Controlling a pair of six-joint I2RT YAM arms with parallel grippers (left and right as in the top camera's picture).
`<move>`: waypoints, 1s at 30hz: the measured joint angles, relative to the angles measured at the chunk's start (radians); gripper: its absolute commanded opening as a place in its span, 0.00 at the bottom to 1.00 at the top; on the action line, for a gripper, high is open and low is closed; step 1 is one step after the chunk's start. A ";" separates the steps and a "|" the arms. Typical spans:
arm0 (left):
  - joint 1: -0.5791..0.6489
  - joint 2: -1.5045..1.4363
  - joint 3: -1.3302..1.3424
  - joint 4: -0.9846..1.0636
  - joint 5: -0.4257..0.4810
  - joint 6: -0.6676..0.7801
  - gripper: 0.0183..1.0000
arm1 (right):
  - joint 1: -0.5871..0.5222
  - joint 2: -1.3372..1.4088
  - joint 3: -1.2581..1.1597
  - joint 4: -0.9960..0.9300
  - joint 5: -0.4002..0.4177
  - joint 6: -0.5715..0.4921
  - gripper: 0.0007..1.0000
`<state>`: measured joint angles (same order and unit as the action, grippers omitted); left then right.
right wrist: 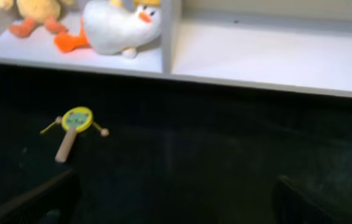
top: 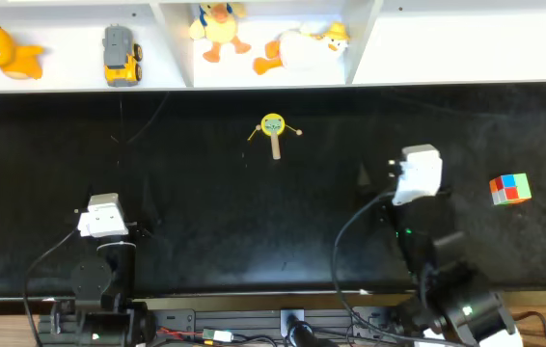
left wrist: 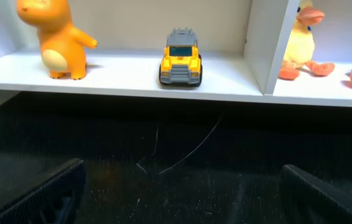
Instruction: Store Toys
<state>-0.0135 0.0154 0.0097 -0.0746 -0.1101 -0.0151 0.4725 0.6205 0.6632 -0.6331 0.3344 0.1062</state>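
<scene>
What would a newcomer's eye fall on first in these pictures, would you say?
The bright toys in the white shelf at the back stand out: an orange figure and a yellow truck in the left compartment, a yellow duck and a white duck in the middle one. On the black table, a small rattle drum lies in front of the middle compartment, and a coloured cube sits far to the right.

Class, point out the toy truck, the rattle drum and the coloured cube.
toy truck (left wrist: 181, 61), left wrist view, on its yellow hood.
rattle drum (top: 273, 123), top view, on its round head.
coloured cube (top: 509, 189), top view, on its top face.
</scene>
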 measured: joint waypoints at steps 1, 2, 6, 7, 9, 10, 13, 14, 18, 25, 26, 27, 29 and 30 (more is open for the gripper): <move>0.000 0.000 0.000 0.000 0.000 0.000 1.00 | 0.031 0.019 0.011 -0.008 0.017 0.017 0.99; 0.000 0.000 0.000 0.000 0.000 0.000 1.00 | 0.056 0.034 0.019 -0.014 0.031 0.034 1.00; 0.000 0.000 0.000 0.000 0.000 0.000 1.00 | 0.146 0.100 0.047 -0.073 0.090 0.148 1.00; 0.000 0.000 0.000 0.000 0.000 0.000 1.00 | 0.166 0.119 0.053 -0.089 0.106 0.184 1.00; 0.000 0.000 0.000 0.000 0.000 0.000 1.00 | 0.195 0.154 0.065 -0.117 0.131 0.249 1.00; 0.000 0.000 0.000 0.000 0.000 0.000 1.00 | 0.210 0.172 0.071 -0.127 0.140 0.281 0.99; 0.000 0.000 0.000 0.000 0.000 0.000 1.00 | 0.252 0.222 0.097 -0.153 0.159 0.364 1.00; 0.000 0.000 0.000 0.000 0.000 0.000 1.00 | 0.266 0.239 0.105 -0.157 0.167 0.392 1.00; 0.000 0.000 0.000 0.000 0.000 0.000 1.00 | 0.321 0.316 0.146 -0.164 0.192 0.500 0.99; 0.000 0.000 0.000 0.000 0.000 0.000 1.00 | 0.375 0.444 0.216 -0.166 0.215 0.654 0.99; 0.000 0.000 0.000 0.000 0.000 0.000 1.00 | 0.376 0.462 0.224 -0.167 0.216 0.673 1.00; 0.000 0.000 0.000 0.000 0.000 0.000 1.00 | 0.377 0.480 0.231 -0.167 0.216 0.691 1.00; 0.000 0.000 0.000 0.000 0.000 0.000 1.00 | 0.380 0.517 0.245 -0.167 0.217 0.718 1.00; 0.000 0.000 0.000 0.000 0.000 0.000 1.00 | 0.380 0.535 0.251 -0.168 0.217 0.730 1.00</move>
<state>-0.0135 0.0154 0.0097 -0.0746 -0.1101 -0.0151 0.8524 1.1553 0.9146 -0.8009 0.5510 0.8360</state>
